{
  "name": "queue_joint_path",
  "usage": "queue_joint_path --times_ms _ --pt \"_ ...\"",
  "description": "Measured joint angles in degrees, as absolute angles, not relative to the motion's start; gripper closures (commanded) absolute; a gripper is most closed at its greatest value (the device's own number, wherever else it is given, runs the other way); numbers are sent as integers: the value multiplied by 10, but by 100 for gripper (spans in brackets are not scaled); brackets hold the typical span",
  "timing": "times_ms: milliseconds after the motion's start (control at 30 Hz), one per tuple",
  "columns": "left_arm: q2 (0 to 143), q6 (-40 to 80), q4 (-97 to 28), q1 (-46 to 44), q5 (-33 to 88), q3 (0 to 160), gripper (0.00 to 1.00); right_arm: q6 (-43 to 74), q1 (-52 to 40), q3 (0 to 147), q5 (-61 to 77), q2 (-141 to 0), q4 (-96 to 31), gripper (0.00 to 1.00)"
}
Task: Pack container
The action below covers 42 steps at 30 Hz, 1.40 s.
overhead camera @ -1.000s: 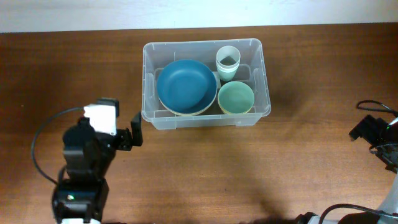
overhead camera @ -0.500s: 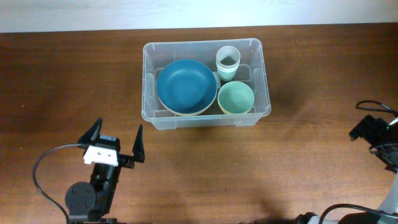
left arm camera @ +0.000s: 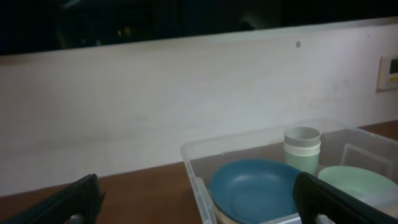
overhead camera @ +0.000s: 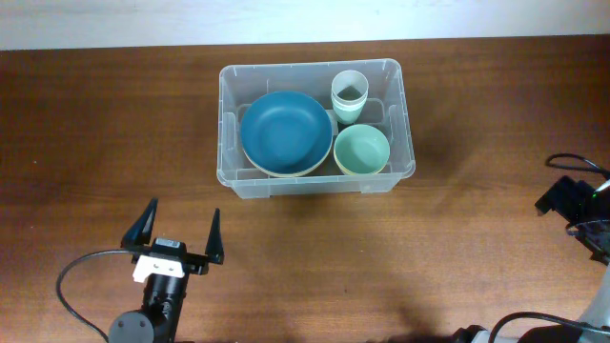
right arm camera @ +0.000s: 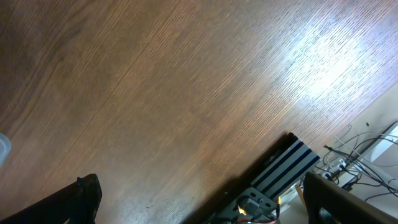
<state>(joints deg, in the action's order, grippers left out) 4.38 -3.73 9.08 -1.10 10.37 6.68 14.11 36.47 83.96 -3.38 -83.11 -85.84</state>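
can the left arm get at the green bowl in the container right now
Probably yes, from above: the left gripper is open and empty on the near side, the container has no lid, and nothing lies over the green bowl. Its wall blocks a level approach.

dark wood-grain table (overhead camera: 457, 248); white wall (left arm camera: 155, 99) behind, socket plate (left arm camera: 388, 73) at right.
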Motion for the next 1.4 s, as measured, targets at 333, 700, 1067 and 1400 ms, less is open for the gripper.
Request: queue_joint_path --times_ms 333,700,1067,1400 --pt "8 -41 149 -11 104 11 0 141 365 840 -34 -831 -858 2" --pt "7 -95 15 -11 105 8 0 141 364 840 -34 -831 -858 1" --pt "7 -103 -36 -11 90 8 0 141 364 840 -34 -831 -859 1" --pt "7 -103 -37 -11 88 8 0 141 365 840 -34 -831 -858 1"
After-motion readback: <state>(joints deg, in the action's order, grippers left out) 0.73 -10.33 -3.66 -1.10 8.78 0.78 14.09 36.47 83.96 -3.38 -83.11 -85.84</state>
